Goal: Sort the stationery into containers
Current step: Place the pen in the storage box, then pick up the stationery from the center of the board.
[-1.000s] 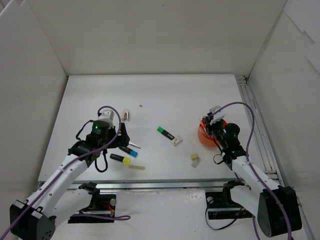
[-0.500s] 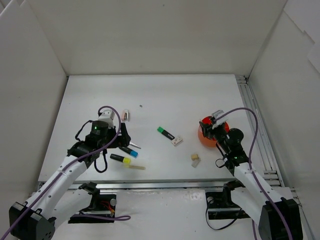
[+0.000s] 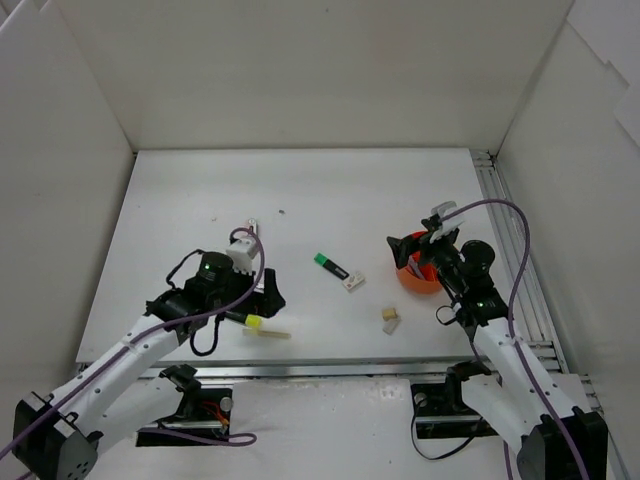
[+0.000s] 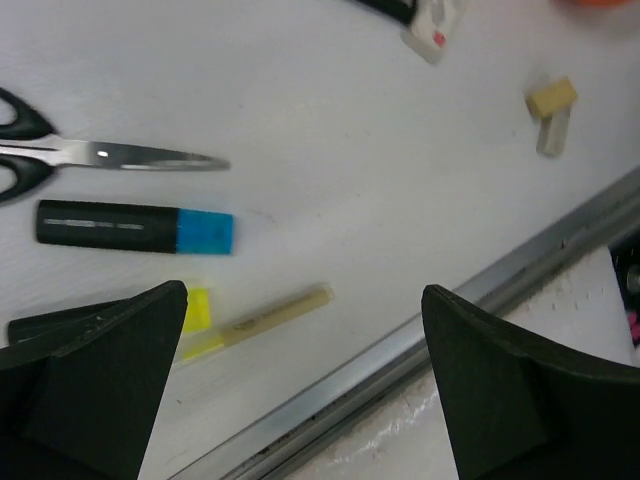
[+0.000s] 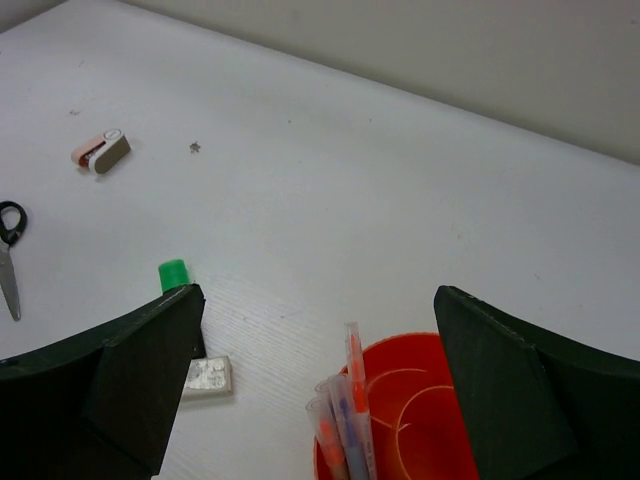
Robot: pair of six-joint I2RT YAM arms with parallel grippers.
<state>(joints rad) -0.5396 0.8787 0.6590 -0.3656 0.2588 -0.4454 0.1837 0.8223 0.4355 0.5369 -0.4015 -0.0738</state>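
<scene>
Left end effector (image 4: 303,290) hangs spread wide and empty over the near-left worktop (image 4: 330,120), straddling the yellow-tipped highlighter (image 4: 195,308) and a pale yellow pen (image 4: 270,312); the blue-tipped highlighter (image 4: 135,227) lies just beyond. A pick looks to be in hand: next, descend and close across one item. Mid-worktop lie the green-tipped highlighter (image 5: 173,272), a white eraser (image 5: 207,373) and a beige eraser (image 4: 552,98). Right end effector (image 5: 318,290), also wide apart and holding nothing, hovers above the orange pot (image 5: 415,350), which holds several orange-pink pens (image 5: 345,410) in one compartment; what else shows of it looks bare
</scene>
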